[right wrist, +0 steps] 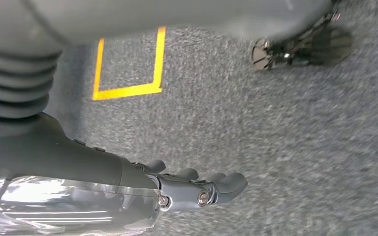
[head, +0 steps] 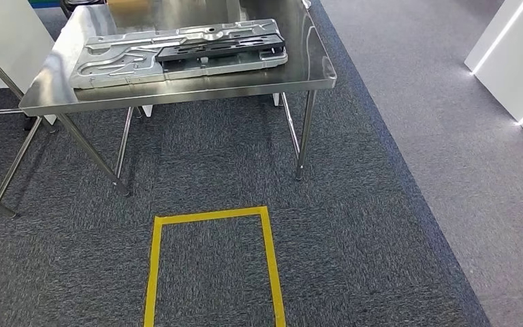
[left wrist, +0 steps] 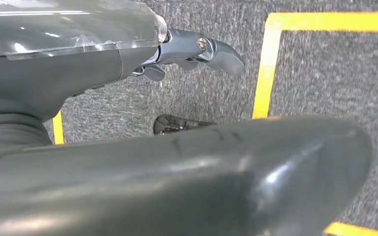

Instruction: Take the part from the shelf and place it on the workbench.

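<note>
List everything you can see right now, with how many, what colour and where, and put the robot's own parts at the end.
Steel table: one, silver, ahead on the carpet.
Metal panel: one, silver-grey, flat on the table top.
Black part: one, black, lying on the panel.
Tape rectangle: one, yellow, on the carpet before the table.
Carpet: dark grey, with a lighter grey strip at right.
White units: white, far right.
Left hand: one, grey, over the carpet, holding nothing.
Right hand: one, grey, over the carpet, holding nothing.

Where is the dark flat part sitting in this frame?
In the head view, the dark part lies on top of the silver stamped metal panel on the steel table, toward the table's right half, beyond the yellow floor marking.
</note>
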`<state>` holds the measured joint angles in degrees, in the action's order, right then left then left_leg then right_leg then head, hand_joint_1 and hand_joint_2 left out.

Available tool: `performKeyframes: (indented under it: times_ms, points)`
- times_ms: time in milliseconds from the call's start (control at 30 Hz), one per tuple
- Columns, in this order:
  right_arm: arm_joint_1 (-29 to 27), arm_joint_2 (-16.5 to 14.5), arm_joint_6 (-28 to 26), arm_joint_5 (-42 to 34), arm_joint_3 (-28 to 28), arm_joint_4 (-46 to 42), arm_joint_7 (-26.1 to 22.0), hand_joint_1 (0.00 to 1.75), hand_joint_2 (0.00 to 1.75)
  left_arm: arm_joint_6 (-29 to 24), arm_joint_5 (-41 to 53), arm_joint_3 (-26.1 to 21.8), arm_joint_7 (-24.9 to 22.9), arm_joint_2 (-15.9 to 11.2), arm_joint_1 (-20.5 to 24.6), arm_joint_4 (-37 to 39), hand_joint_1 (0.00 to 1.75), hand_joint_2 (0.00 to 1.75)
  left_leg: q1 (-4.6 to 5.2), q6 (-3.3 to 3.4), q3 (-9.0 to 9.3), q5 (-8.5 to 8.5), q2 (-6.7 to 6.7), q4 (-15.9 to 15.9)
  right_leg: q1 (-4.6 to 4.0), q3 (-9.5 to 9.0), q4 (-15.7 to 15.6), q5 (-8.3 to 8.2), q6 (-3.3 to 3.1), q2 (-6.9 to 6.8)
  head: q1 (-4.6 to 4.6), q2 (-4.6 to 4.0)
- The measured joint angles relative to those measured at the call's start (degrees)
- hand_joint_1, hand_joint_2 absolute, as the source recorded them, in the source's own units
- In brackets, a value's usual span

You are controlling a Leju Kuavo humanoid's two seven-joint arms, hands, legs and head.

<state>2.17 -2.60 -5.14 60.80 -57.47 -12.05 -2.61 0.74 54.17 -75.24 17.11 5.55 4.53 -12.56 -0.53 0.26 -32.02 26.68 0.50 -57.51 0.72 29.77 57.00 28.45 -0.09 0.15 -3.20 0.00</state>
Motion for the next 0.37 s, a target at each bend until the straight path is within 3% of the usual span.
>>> performKeyframes:
  times_ms: [33,67,167,200,367]
  points:
    - [0.02,0.00,-0.01,-0.27,-0.22,0.01,0.72,0.00,1.75,0.04,0.05,0.01,0.07,-0.01,0.02,0.00,0.00,0.00,0.00,0.23,0.00,-0.11,0.00,0.18,-0.16,0.10,0.15,0.11,0.01,0.06,0.00,0.00]
    - [0.04,0.00,-0.08,-0.53,-0.49,0.01,1.48,0.00,1.31,0.06,0.08,0.01,0.14,-0.04,0.04,-0.01,0.00,0.00,-0.08,0.23,0.06,-0.50,-0.01,0.41,-0.24,0.16,0.26,0.13,-0.11,0.07,0.01,0.00]
    - [0.11,-0.02,-0.10,-0.85,-1.18,0.01,2.79,0.00,0.00,0.07,-0.08,-0.01,0.36,-0.13,0.05,-0.01,0.00,1.31,-0.20,-0.64,0.05,-0.76,-0.02,0.50,-0.34,0.24,0.34,0.10,-0.25,0.06,0.01,0.00]
    - [0.11,-0.02,0.01,-0.86,-1.30,0.01,2.77,0.00,0.00,0.07,-0.21,-0.03,0.48,-0.14,0.05,-0.01,0.00,1.75,-0.22,-0.71,0.05,-0.81,-0.02,0.50,-0.35,0.26,0.36,0.09,-0.26,0.06,0.01,0.00]
    - [0.17,-0.02,0.48,-1.01,-1.65,0.01,2.57,0.00,0.00,-0.06,-0.40,-0.05,1.13,-0.15,0.06,-0.01,0.00,1.75,-0.24,-0.86,0.01,-0.89,-0.02,0.51,-0.37,0.30,0.39,0.09,-0.27,0.06,0.01,0.00]
